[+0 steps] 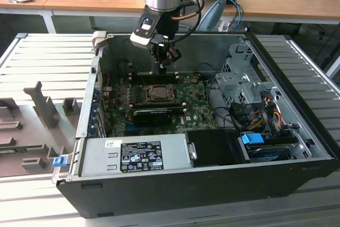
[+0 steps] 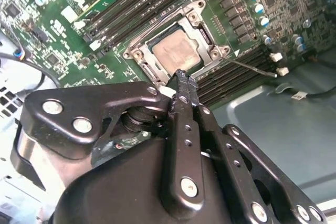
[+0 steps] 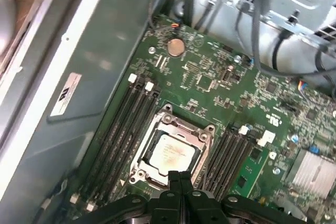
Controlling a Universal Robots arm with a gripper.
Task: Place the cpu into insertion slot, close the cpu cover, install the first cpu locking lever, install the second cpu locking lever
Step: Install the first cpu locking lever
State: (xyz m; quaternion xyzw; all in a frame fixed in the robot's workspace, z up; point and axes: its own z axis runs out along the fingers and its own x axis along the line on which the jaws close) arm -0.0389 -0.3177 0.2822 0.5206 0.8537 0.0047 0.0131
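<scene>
Exterior view gives you the whole open computer case [image 1: 212, 190], arm coming down over the motherboard [image 1: 199, 111], gripper [image 1: 165, 63] hanging just above the insertion slot [image 1: 158, 93]. You can't really make out the chip from there though. The second wrist view sorts that out: the cpu [image 2: 175, 53] sits flat in the slot. The first wrist view shows the cpu cover [image 3: 186, 124] lying down around it, pale top showing through the window.

Gripper fingers are pinched together with nothing between them. The tips are just off one edge of the cover, and I can't tell if they touch it.

Memory slots [image 3: 122, 129] flank the socket on both sides, and the grey case wall [image 3: 79, 87] runs close past one bank. There's open air above the board, and the drive cage [image 1: 239, 78] is well off to the exterior view's right.
</scene>
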